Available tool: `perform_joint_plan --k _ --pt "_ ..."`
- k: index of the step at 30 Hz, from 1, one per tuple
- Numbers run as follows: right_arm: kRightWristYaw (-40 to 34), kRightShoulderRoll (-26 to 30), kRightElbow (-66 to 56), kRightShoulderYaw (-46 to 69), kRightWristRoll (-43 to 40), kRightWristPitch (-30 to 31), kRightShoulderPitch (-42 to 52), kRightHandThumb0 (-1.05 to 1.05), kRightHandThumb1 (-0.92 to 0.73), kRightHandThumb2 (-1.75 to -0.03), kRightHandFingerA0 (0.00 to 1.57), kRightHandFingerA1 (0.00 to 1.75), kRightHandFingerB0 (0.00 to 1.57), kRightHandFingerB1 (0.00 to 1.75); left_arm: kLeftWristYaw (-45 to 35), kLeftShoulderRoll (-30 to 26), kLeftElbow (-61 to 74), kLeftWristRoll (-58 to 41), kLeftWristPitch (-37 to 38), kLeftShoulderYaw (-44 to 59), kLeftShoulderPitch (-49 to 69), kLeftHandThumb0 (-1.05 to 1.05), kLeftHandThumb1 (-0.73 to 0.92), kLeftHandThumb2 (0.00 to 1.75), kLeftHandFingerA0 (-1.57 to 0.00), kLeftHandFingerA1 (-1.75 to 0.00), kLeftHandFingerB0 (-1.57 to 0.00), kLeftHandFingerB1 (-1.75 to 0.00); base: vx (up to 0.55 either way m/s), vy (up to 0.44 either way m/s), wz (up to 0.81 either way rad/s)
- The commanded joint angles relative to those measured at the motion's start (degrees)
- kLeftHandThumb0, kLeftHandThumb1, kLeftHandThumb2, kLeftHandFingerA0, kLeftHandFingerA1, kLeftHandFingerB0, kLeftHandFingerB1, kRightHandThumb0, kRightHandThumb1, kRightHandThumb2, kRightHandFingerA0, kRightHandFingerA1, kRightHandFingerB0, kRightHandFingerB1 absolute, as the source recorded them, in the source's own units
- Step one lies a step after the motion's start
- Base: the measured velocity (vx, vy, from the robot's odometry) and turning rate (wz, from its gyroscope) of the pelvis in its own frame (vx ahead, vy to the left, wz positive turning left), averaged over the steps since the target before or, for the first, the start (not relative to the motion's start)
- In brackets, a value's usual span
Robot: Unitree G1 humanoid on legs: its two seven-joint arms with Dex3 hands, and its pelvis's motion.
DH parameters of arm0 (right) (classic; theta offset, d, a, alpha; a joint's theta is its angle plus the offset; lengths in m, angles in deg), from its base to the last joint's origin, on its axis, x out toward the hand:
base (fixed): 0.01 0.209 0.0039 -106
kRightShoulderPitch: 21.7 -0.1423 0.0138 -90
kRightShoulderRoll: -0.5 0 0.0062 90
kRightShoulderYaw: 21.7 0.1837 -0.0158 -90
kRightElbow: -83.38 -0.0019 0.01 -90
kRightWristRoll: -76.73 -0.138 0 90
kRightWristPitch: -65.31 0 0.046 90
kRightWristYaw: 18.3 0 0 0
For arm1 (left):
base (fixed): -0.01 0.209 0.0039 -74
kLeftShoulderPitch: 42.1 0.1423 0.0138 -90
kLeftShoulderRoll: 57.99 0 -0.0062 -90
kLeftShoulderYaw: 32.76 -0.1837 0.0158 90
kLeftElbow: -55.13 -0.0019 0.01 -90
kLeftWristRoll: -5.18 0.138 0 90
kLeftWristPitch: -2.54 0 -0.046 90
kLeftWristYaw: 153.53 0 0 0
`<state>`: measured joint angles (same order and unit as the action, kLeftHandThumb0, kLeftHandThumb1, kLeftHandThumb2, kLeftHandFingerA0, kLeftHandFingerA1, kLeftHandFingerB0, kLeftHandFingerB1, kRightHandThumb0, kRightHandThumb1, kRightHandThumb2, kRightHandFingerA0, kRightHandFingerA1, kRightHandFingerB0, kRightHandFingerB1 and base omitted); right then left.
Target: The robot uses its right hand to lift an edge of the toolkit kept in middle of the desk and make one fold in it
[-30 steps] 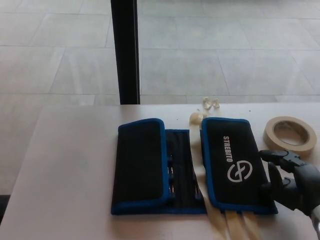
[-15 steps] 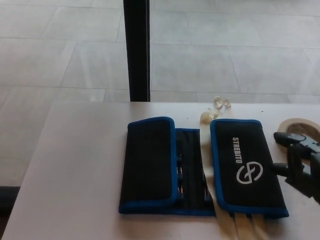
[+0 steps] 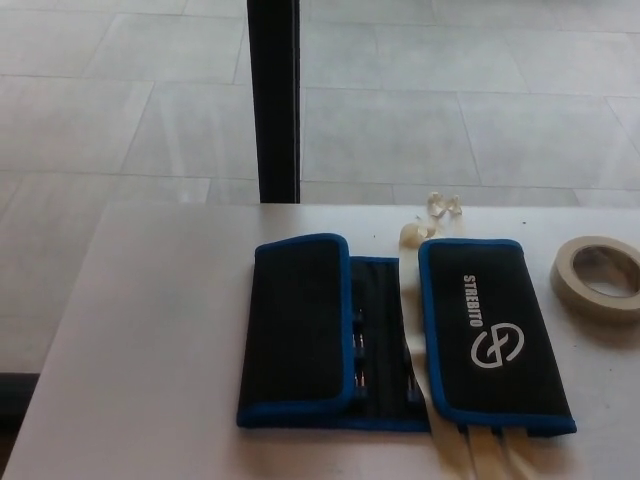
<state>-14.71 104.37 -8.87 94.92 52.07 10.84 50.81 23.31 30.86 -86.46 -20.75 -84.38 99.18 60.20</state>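
The toolkit [image 3: 400, 345] lies flat in the middle of the pale, smooth desk [image 3: 150, 350]: a black fabric roll with blue piping, both side flaps folded inward over a narrow open strip of tool pockets. The right flap bears a white "STREBITO" logo. Its long axis runs left to right. Right of it lies a cream ring of masking tape [image 3: 597, 277]. The right hand, beside the right flap half a second ago, has left the view, so its state cannot be told.

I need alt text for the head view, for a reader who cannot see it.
A black toolkit with blue edging lies on a white desk, both side flaps folded inward. A roll of masking tape sits to its right; no robot hand is visible.
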Motion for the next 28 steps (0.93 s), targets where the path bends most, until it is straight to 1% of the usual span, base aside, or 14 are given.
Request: perform_joint_plan --k 1,5,7,8,9,10,12,14,15,20,22,23,24,28 --pt "-0.46 13.40 21.91 31.78 -16.33 8.45 -4.48 -0.67 -0.86 -0.65 0.45 0.50 0.34 0.41 0.59 -0.96 1.61 -0.24 -1.93 -0.28 0.55 -0.92 0.92 0.89 -0.45 -0.56 -0.30 -0.43 0.00 0.000 0.00" --pt "-2.26 12.09 29.39 37.85 -14.56 -1.81 1.66 -0.70 -0.88 -0.66 0.55 0.73 0.40 0.53 0.33 -1.08 0.74 0.08 -0.94 -0.36 0.50 -0.96 0.91 0.90 -0.44 -0.55 -0.28 -0.42 0.00 0.000 0.00" --pt "-3.39 11.90 30.13 38.93 -14.27 -2.37 1.53 -0.70 -0.88 -0.66 0.55 0.73 0.40 0.53 0.42 -1.02 0.48 -0.04 -0.99 -0.25 0.42 -0.96 0.91 0.90 -0.44 -0.55 -0.28 -0.42 0.00 0.000 0.00" --pt "-4.74 10.67 33.89 42.70 -14.61 -8.61 4.00 -0.71 -0.90 -0.66 0.57 0.81 0.34 0.55 0.58 -0.93 0.02 -0.04 -0.63 -0.15 0.30 -0.95 0.87 0.95 -0.43 -0.56 -0.29 -0.46 0.00 0.000 0.00" --pt "-5.22 10.41 34.13 43.34 -14.51 -9.02 4.16 -0.69 -0.69 -1.06 0.60 0.80 0.35 0.62 0.39 -1.07 -0.38 -0.04 -0.51 -0.13 0.22 -0.91 0.92 0.92 -0.44 -0.56 -0.27 -0.44 0.00 0.000 0.00" --pt "-6.51 9.89 34.87 44.69 -14.28 -10.38 4.64 -0.69 -0.90 -0.66 0.58 0.85 0.35 0.54 0.20 -1.26 -0.85 0.12 -0.32 -0.23 0.15 -0.95 0.88 0.97 -0.43 -0.57 -0.29 -0.46 0.00 0.000 0.00" --pt "-8.50 9.62 37.44 46.67 -14.13 -13.06 4.96 -0.67 -0.90 -0.66 0.59 0.86 0.37 0.55 0.60 -0.81 0.58 0.28 -0.54 -0.43 0.69 -0.92 0.92 0.90 -0.41 -0.54 -0.28 -0.44 0.00 0.000 0.00" --pt "-7.26 8.73 44.02 49.94 -15.68 -19.29 7.01 -0.68 -0.91 -0.67 0.54 0.94 0.27 0.54 -0.19 -0.92 0.36 0.28 -0.45 -0.64 0.48 -0.95 0.92 0.91 -0.42 -0.54 -0.26 -0.42 0.00 0.000 0.00" --pt "-7.06 8.87 44.37 50.13 -15.46 -19.36 6.87 -0.68 -0.91 -0.67 0.54 0.94 0.27 0.54 -0.19 -0.92 0.35 0.28 -0.45 -0.64 0.48 -0.95 0.92 0.91 -0.42 -0.54 -0.26 -0.42 0.00 0.000 0.00" --pt "-6.97 4.43 46.97 51.97 -14.77 -22.83 9.16 -0.69 -0.92 -0.73 0.25 0.89 0.09 0.51 -0.38 -0.72 -0.61 -0.14 -0.39 -0.39 -0.07 -0.94 0.92 0.90 -0.42 -0.55 -0.26 -0.43 0.00 0.000 0.00" --pt "-8.61 3.16 50.21 52.66 -14.48 -25.30 9.04 -0.68 -0.92 -0.69 0.28 0.87 0.13 0.52 -0.21 -0.80 -1.38 0.13 -0.30 -0.61 -0.48 -0.94 0.91 0.91 -0.43 -0.54 -0.28 -0.43 0.00 0.000 0.00" --pt "-10.24 1.17 50.67 52.67 -13.99 -26.55 9.06 -0.68 -0.92 -0.68 0.31 0.94 0.13 0.61 0.55 -0.79 -2.07 0.16 -0.51 -0.55 -1.06 -0.94 0.87 0.95 -0.43 -0.54 -0.28 -0.44 0.00 0.000 0.00" --pt "-10.06 -0.25 49.51 52.74 -13.94 -25.87 9.26 -0.58 -0.68 -1.12 0.42 0.80 0.01 0.53 0.62 -0.33 -0.93 0.11 -0.61 -0.63 -0.60 -0.94 0.91 0.90 -0.44 -0.53 -0.29 -0.43 0.00 0.000 0.00" --pt "-10.47 -1.39 50.41 52.07 -12.66 -25.92 9.44 -0.70 -0.76 -1.05 0.43 0.85 0.04 0.52 0.32 -0.08 -0.25 0.15 -0.32 -0.78 -0.28 -0.94 0.91 0.91 -0.43 -0.55 -0.28 -0.45 0.00 0.000 0.00"
